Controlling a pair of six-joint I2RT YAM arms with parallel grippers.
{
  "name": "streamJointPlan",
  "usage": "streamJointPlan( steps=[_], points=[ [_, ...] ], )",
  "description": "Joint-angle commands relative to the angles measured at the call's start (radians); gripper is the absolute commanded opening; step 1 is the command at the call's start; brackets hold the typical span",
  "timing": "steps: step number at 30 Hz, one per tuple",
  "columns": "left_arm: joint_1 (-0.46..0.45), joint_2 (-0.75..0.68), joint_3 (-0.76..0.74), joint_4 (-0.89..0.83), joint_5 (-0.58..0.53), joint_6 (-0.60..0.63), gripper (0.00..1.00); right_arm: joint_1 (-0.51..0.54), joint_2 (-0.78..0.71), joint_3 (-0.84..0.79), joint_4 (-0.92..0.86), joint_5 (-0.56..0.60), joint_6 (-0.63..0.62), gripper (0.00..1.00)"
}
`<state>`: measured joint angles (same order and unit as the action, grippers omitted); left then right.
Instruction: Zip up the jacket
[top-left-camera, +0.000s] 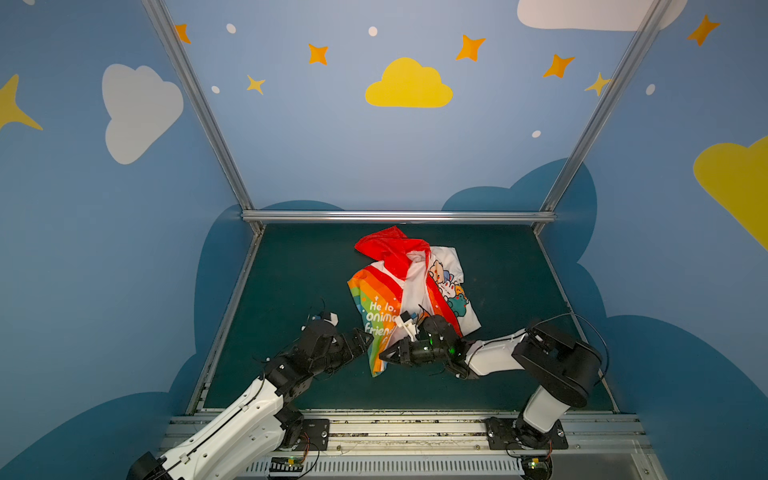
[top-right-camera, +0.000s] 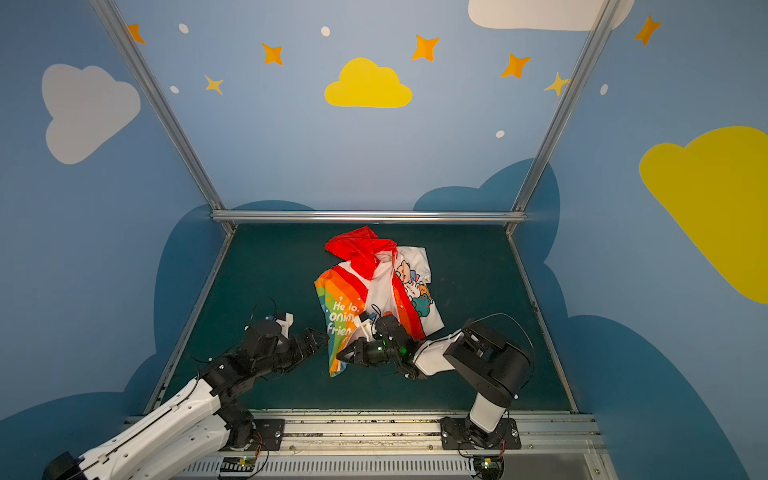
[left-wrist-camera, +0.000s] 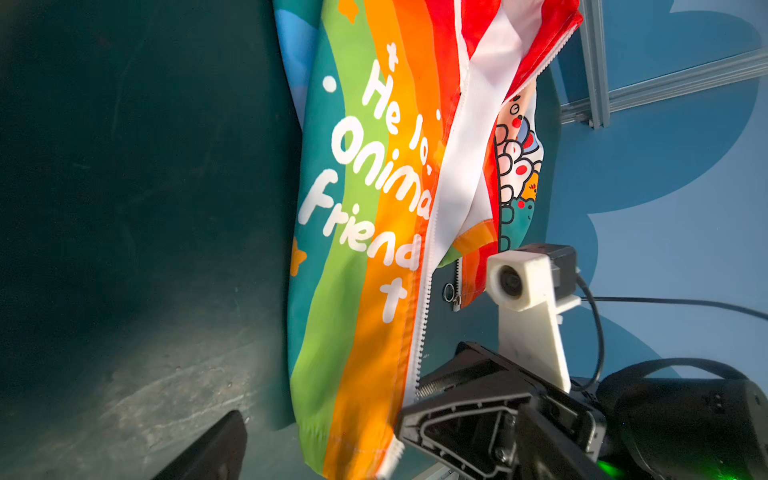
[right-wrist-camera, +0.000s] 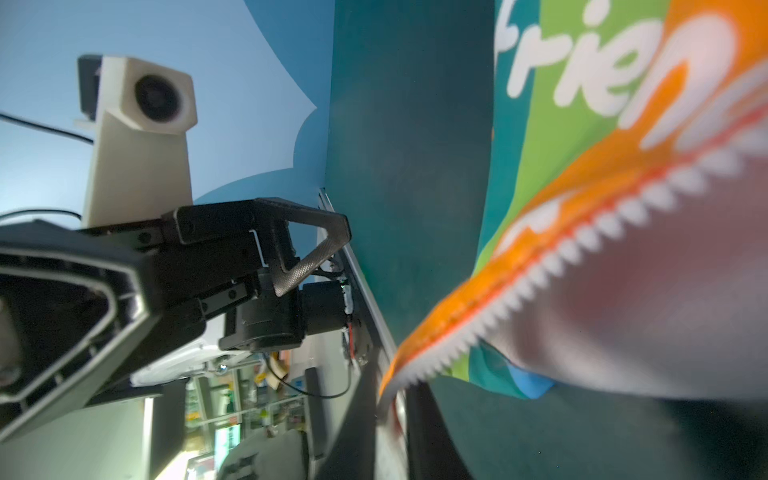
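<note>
The jacket (top-left-camera: 411, 291) lies unzipped mid-tabletop (top-left-camera: 291, 270), hood farthest from the arms; the right tool (top-left-camera: 384, 355) is clamped shut on its rainbow panel's zipper edge (left-wrist-camera: 419, 332) at the hem, probably to align it, while the left tool (top-left-camera: 366, 343) hovers wide open, empty, just beside.

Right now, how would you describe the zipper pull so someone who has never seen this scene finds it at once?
On the dark green table lies a rainbow-striped jacket, front open. In the left wrist view, follow the zipper edge of the cartoon-animal panel to its hem end: the zipper pull hangs there, a small metal ring. The edge of the lettered panel beside it shows only bare white teeth.
</note>
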<state>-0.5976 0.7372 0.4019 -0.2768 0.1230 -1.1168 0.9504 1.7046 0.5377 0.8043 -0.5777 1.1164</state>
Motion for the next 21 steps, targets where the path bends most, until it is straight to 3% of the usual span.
streamJointPlan(
  steps=[1,8,10,12,13,16,21],
  points=[
    [-0.012,-0.01,0.03,-0.047,-0.006,-0.019,0.99,-0.011,0.005,-0.018,-0.01,0.022,0.0,0.0],
    [-0.077,-0.011,0.092,-0.032,-0.062,-0.01,0.99,-0.029,-0.045,0.017,-0.064,0.014,-0.038,0.0],
    [-0.117,0.01,0.055,0.103,-0.068,-0.091,0.99,-0.043,-0.068,0.034,-0.063,0.014,-0.052,0.0],
    [-0.206,0.055,-0.057,0.411,-0.12,-0.241,0.99,-0.067,-0.086,0.09,-0.135,0.006,-0.089,0.0],
    [-0.238,0.07,-0.06,0.437,-0.157,-0.255,0.99,-0.079,-0.088,0.125,-0.188,0.0,-0.111,0.0],
    [-0.31,0.08,0.048,0.285,-0.276,-0.194,0.99,-0.104,-0.098,0.212,-0.291,-0.001,-0.166,0.0],
    [-0.323,0.106,0.103,0.292,-0.276,-0.199,0.99,-0.125,-0.092,0.232,-0.302,0.006,-0.175,0.0]
  ],
)
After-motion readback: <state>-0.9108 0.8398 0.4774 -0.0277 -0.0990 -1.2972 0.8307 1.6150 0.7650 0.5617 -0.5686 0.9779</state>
